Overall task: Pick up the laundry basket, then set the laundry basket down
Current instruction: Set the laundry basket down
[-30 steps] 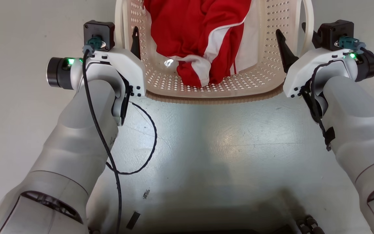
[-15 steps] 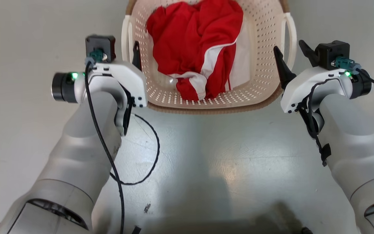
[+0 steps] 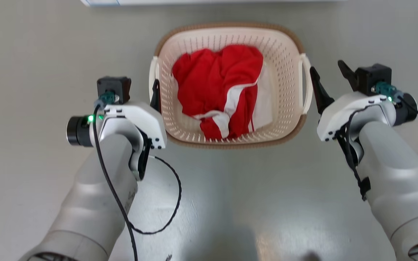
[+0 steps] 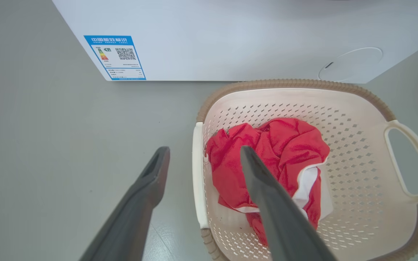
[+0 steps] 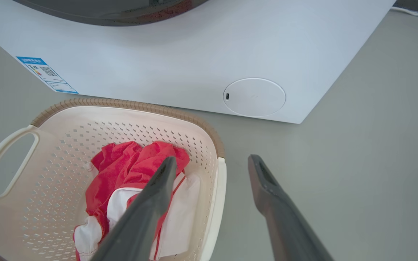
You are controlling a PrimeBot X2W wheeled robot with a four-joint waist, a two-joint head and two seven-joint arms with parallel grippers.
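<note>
The laundry basket (image 3: 286,72), holding a red-and-white garment (image 3: 212,83), sits on the grey floor (image 3: 238,203) between the left gripper (image 3: 153,95) at one handle and the right gripper (image 3: 326,68), fingers spread, beside the other.

Blue energy label (image 4: 114,57), heading 中国能效标识, QR code, on white washer (image 4: 230,40); small print illegible
</note>
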